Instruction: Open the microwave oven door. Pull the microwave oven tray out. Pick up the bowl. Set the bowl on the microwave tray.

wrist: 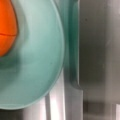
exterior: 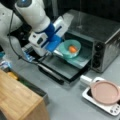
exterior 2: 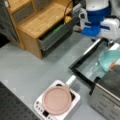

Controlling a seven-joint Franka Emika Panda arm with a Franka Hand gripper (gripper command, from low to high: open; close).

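The microwave oven (exterior: 100, 32) stands with its door (exterior: 60, 67) folded down flat and open in both front views (exterior 2: 87, 62). The silver tray (exterior: 83, 60) is pulled out over the door. On the tray sits the pale teal bowl (exterior: 71, 48) (exterior 2: 110, 60), with an orange object (exterior: 72, 49) inside it. My gripper (exterior: 58, 51) is at the bowl's left rim in a front view, its blue and white body just above. The wrist view is filled by the bowl (wrist: 32, 62) and the tray (wrist: 97, 50); no fingers show there.
A pink pan (exterior: 105, 92) (exterior 2: 57, 100) with a white handle rests on a small white appliance (exterior: 112, 108) in front of the oven. A wooden cabinet (exterior: 17, 100) (exterior 2: 40, 22) with an open grey drawer (exterior 2: 55, 37) stands beside the arm.
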